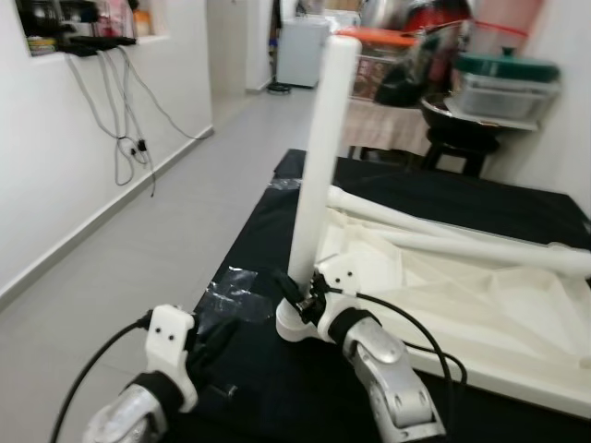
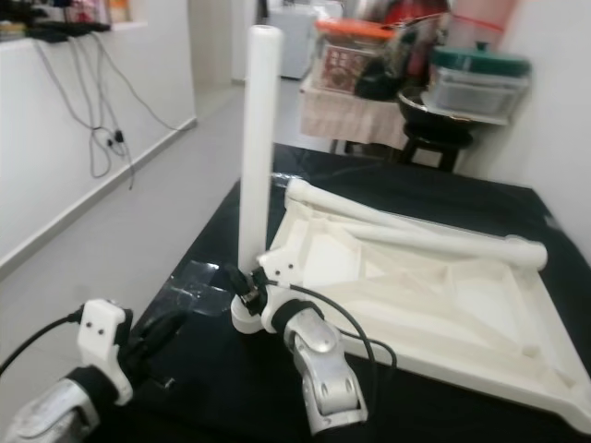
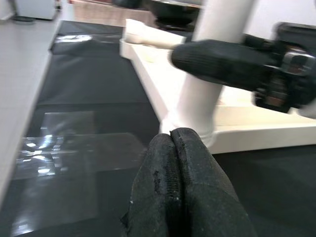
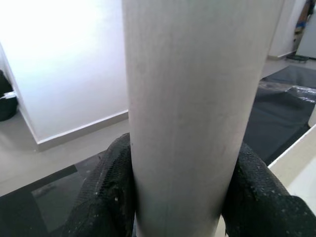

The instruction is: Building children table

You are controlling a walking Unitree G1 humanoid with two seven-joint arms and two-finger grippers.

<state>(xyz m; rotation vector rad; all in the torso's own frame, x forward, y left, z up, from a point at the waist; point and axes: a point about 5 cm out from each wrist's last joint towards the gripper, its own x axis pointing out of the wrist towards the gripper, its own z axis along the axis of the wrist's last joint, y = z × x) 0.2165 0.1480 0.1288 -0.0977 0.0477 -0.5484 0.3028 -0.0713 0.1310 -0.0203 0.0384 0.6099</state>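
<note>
Left gripper [image 3: 173,143] fingers pressed together beside upright white leg [image 1: 319,157], right gripper [image 4: 182,187] fingers clamped around it.

Count on black mat [image 1: 277,388]: one white tabletop [image 1: 480,314], inverted. Three white legs: one upright [image 1: 319,157] at the tabletop's 9 o'clock corner, two lying [image 1: 434,233] toward its 12 o'clock edge. Two grippers present.

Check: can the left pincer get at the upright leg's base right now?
Probably yes. The left pincer, fingers shut, sits close in front of the upright leg, with only bare black mat between. The right pincer is clamped on the leg higher up, so the base socket stays free.
</note>
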